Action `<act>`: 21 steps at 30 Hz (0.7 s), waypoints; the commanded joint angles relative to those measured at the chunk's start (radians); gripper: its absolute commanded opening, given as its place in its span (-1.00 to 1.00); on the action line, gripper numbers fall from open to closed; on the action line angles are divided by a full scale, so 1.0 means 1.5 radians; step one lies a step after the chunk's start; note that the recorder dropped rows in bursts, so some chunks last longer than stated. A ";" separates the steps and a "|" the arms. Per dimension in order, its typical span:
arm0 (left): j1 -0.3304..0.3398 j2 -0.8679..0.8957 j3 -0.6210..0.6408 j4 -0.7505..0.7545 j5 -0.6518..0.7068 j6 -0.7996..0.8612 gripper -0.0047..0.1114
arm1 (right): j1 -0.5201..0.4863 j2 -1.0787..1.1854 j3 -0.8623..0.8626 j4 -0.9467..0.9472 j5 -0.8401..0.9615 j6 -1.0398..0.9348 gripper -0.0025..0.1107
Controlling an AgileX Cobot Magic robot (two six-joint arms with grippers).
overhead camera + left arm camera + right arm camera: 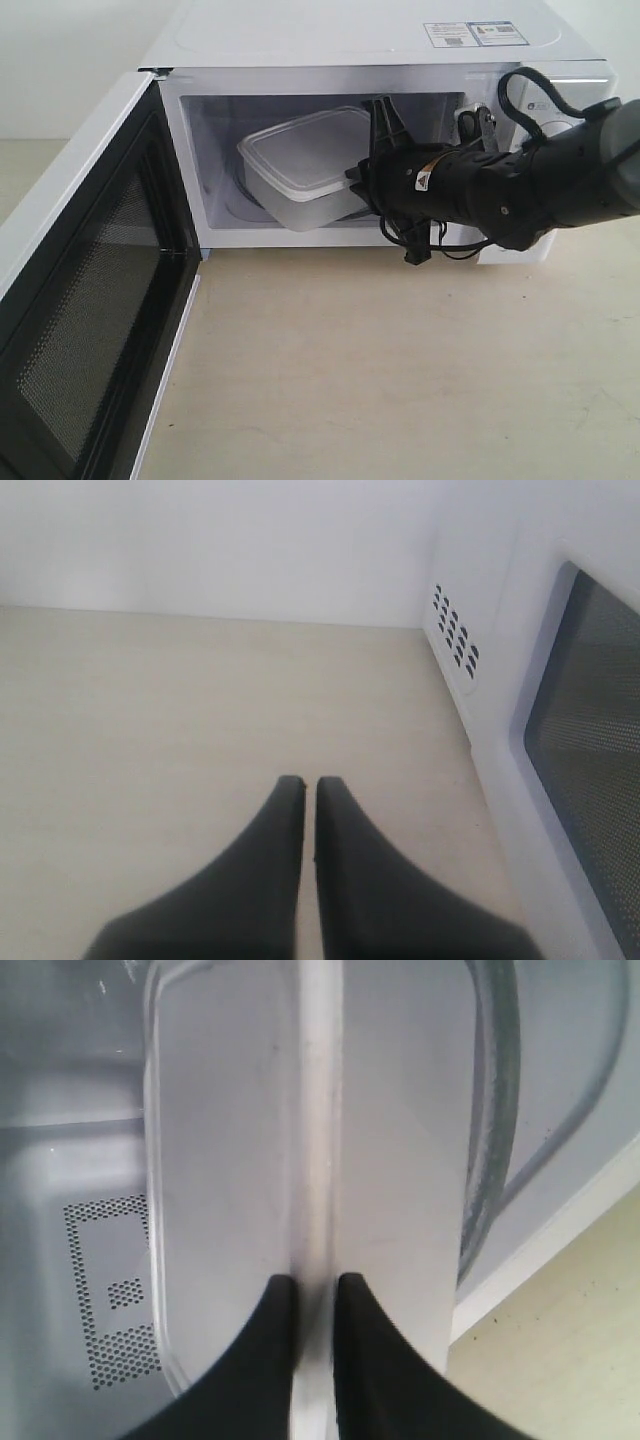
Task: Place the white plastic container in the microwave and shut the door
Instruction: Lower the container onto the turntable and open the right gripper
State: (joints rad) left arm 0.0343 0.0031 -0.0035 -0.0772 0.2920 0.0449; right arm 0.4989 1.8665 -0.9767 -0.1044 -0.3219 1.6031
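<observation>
The white microwave [350,35] stands at the back with its door [90,300] swung wide open to the left, black mesh inner face showing. The translucent white plastic container [300,165] is inside the cavity, slightly tilted over the glass turntable [500,1110]. My right gripper [368,160] reaches into the opening and is shut on the container's right rim. In the right wrist view its fingers [317,1282] pinch the lid's edge [320,1110]. My left gripper [308,780] is shut on nothing, low over the table beside the door's outer face [590,760]. It is hidden in the exterior view.
Two knobs on the microwave's right panel are mostly hidden behind my right arm [560,180]. Vent holes [455,635] show on the microwave's side. The beige tabletop [400,360] stretches in front of the oven. The open door takes up the left front area.
</observation>
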 commanded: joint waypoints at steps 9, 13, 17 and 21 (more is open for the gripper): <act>-0.006 -0.002 0.002 -0.006 0.002 0.000 -0.84 | 0.001 -0.001 -0.002 -0.011 -0.021 -0.006 -0.27; -0.006 -0.002 0.002 -0.006 0.002 0.000 -0.84 | 0.001 -0.002 -0.002 -0.024 -0.036 -0.006 -0.26; -0.006 -0.002 0.002 -0.006 0.002 0.000 -0.84 | 0.001 -0.012 -0.002 -0.061 -0.041 -0.006 -0.26; -0.006 -0.002 0.002 -0.006 0.002 0.000 -0.84 | 0.001 -0.028 -0.001 -0.103 -0.024 -0.006 -0.26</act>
State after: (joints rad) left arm 0.0343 0.0031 -0.0035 -0.0772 0.2920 0.0449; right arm 0.4989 1.8521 -0.9767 -0.2085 -0.3683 1.6031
